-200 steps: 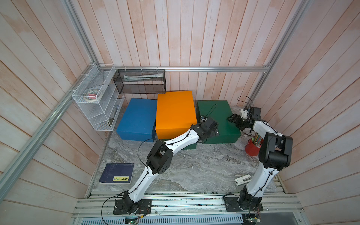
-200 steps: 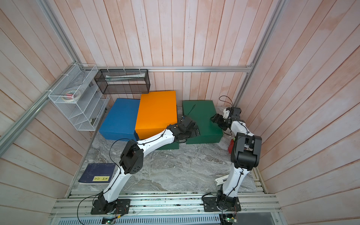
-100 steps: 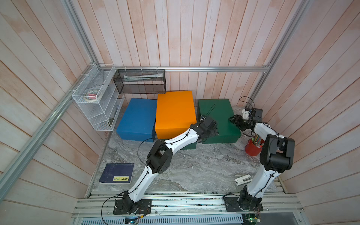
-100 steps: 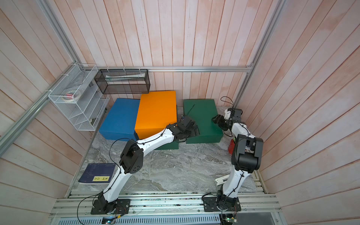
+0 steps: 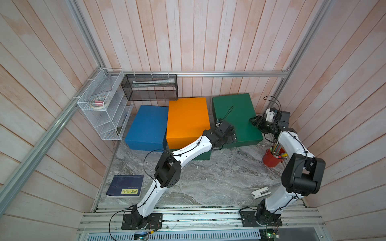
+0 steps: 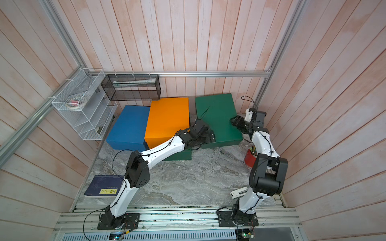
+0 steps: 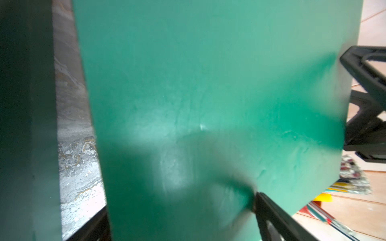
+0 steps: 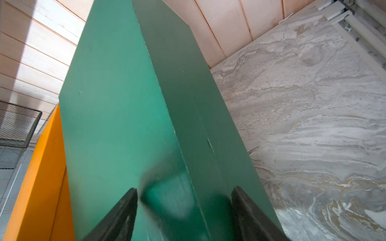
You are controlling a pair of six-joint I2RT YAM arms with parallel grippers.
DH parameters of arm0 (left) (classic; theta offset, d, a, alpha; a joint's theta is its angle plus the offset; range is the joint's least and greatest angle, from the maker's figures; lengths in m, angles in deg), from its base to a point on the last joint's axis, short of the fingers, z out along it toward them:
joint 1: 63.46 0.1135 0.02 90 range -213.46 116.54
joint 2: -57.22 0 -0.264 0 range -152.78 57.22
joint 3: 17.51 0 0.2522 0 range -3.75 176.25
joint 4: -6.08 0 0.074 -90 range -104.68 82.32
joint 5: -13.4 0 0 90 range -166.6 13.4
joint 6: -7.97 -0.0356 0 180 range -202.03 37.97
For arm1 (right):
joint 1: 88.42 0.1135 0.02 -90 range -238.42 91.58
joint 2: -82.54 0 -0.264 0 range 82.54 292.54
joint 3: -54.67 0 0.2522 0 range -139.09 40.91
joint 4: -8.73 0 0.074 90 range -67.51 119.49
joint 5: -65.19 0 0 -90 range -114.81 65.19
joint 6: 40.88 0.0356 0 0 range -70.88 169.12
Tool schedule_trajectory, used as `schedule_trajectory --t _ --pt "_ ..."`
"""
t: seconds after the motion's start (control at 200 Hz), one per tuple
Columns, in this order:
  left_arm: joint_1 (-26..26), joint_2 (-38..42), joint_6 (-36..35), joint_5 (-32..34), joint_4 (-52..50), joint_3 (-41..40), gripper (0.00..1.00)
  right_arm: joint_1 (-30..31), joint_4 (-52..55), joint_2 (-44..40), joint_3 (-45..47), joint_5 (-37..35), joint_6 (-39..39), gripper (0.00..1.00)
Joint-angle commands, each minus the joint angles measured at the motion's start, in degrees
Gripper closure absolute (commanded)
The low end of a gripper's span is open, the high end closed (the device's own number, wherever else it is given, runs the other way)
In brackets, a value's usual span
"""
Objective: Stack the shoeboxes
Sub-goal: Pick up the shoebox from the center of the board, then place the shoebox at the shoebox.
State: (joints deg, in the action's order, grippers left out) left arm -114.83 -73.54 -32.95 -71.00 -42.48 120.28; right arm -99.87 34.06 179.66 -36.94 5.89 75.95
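In both top views the shoeboxes are along the back wall. The blue shoebox (image 5: pixel 148 125) is at the left. Beside it the orange one (image 5: pixel 188 121) (image 6: pixel 167 119) lies on a dark green one (image 5: pixel 200 155). A second green shoebox (image 5: pixel 236 112) (image 6: pixel 217 112) is at the right. My left gripper (image 5: pixel 231 136) (image 7: pixel 179 203) stands wide open astride that box's near left corner. My right gripper (image 5: pixel 253 122) (image 8: pixel 184 189) is part open on its right edge, one finger on the lid and one low on the side wall.
A black mesh basket (image 5: pixel 150 87) and a white wire rack (image 5: pixel 104 108) hang at the back left. A red cup of pencils (image 5: pixel 272 158) stands close under my right arm. A dark notebook (image 5: pixel 125 185) and a white stapler (image 5: pixel 260 192) lie near the front edge.
My right gripper's jaws have narrowed onto the right green shoebox, and that arm has risen, lifting the box. The left arm has risen a little with it.
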Motion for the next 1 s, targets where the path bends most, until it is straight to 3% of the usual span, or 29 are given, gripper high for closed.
schedule_trajectory --t 0.0,0.475,0.995 --pt "-2.7 2.2 -3.1 -1.1 7.6 2.6 0.02 4.2 6.9 -3.7 -1.3 10.7 3.2 0.28" --pt "-5.3 5.5 -5.3 1.7 4.3 8.5 0.02 4.2 12.9 -11.5 -7.3 9.9 3.6 0.28" --pt "-8.7 11.9 -9.2 8.3 -0.5 14.6 0.02 7.9 21.5 -17.1 -21.5 9.6 4.5 0.29"
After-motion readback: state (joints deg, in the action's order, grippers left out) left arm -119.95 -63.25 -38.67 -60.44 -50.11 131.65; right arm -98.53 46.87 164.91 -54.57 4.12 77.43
